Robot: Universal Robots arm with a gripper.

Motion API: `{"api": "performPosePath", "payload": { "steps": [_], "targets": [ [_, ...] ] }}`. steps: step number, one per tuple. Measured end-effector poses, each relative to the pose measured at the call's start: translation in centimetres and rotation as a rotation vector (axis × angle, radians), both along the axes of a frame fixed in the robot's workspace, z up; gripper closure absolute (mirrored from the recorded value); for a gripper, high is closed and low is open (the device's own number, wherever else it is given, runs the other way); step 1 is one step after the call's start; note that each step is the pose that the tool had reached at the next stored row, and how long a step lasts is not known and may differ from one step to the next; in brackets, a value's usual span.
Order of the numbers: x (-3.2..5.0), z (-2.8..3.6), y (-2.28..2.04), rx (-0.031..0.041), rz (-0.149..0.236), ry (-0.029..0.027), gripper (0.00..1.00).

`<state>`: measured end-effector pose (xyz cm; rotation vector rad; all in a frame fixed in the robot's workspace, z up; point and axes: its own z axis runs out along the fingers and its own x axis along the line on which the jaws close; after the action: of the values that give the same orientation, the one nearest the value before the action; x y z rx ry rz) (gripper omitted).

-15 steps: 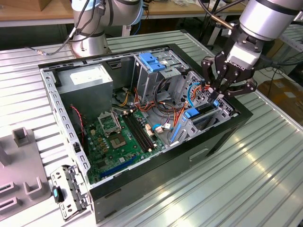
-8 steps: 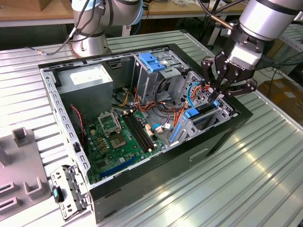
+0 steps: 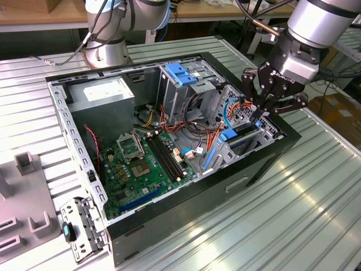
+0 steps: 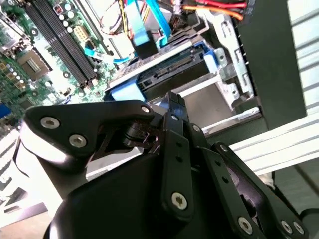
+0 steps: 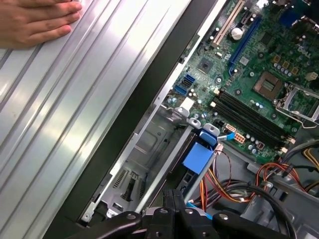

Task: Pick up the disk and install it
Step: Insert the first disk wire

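"Which step was in hand?"

"Installing, I judged. The black linkage-fingered gripper hung over the drive bay at one end of the open black metal computer case. Its fingers were drawn together, with nothing seen between them."

"And the thing to be installed?"

"The rectangular silver-grey metal disk, in blue plastic rails, lay in that bay inside the case. It seemed mostly slid home and was not in the gripper's grasp."

"What would a next move have called for?"

"A straight push along the rails, I'd say, clear of the orange and red cables inside the case."
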<state>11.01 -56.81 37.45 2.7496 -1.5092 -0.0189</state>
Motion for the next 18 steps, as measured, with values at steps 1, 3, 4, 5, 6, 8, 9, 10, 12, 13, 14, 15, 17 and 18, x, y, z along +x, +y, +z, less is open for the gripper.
{"api": "performPosePath", "payload": {
  "steps": [1,3,4,5,6,8,9,10,12,13,14,15,17,18],
  "targets": [
    [0.27,-0.01,0.00,0.0000,0.004,0.0000,0.89],
    [0.76,-0.03,0.00,0.0000,0.012,0.0000,0.89],
    [1.01,-0.03,0.00,0.0000,0.016,0.0000,0.89],
    [1.29,-0.03,0.00,-0.0001,0.019,0.0000,0.89],
    [1.61,-0.04,0.00,-0.0001,0.023,0.0000,0.89],
    [2.27,-0.05,0.00,0.0000,0.030,0.0000,0.89],
    [2.74,-0.05,0.00,0.0000,0.036,0.0000,0.89],
    [3.17,-0.05,0.00,-0.0001,0.045,0.0000,0.89],
    [3.26,-0.05,0.01,0.0006,0.080,-0.0001,0.89],
    [3.27,-0.05,0.00,0.0009,0.095,-0.0001,0.89],
    [3.31,-0.03,0.00,0.0011,0.112,-0.0001,0.89],
    [3.32,0.02,-0.01,0.0013,0.122,0.0000,0.89],
    [3.32,0.22,0.05,0.0014,0.136,0.0000,0.83],
    [3.33,0.34,0.12,0.0015,0.141,0.0000,0.83]
  ]
}}
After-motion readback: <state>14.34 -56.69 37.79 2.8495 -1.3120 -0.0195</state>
